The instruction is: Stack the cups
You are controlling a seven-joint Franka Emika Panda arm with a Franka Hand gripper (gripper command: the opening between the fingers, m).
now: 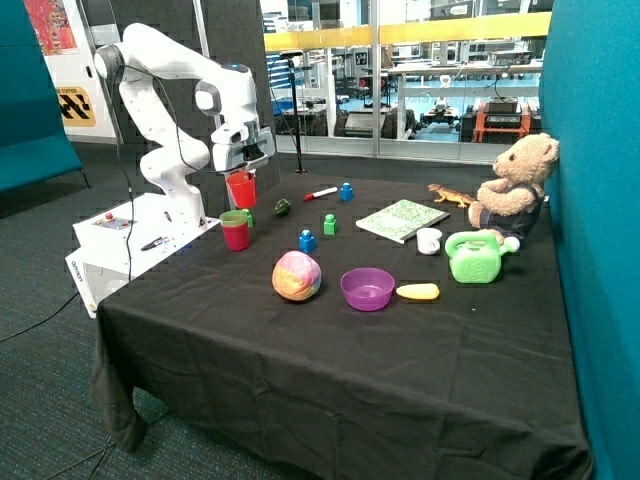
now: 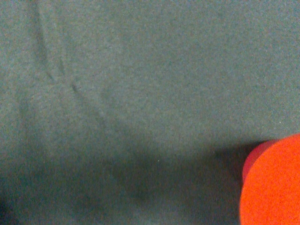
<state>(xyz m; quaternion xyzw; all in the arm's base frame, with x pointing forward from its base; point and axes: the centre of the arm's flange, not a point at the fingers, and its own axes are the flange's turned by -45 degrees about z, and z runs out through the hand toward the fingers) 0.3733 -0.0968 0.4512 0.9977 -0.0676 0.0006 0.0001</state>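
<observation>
We note the black tablecloth is bare across its whole near side, with the clutter set toward the far half; the stacking spot sits close to the table edge nearest the robot base, with free air above it. The purple bowl looks empty, and the white mug stands by the patterned book. The green cup is nested in the pink-magenta cup, only its rim showing. The gripper holds the red cup by its rim, jaws closed on it, lifted clear above and just behind that pair. In the wrist view we see the red cup from above, over plain cloth.
</observation>
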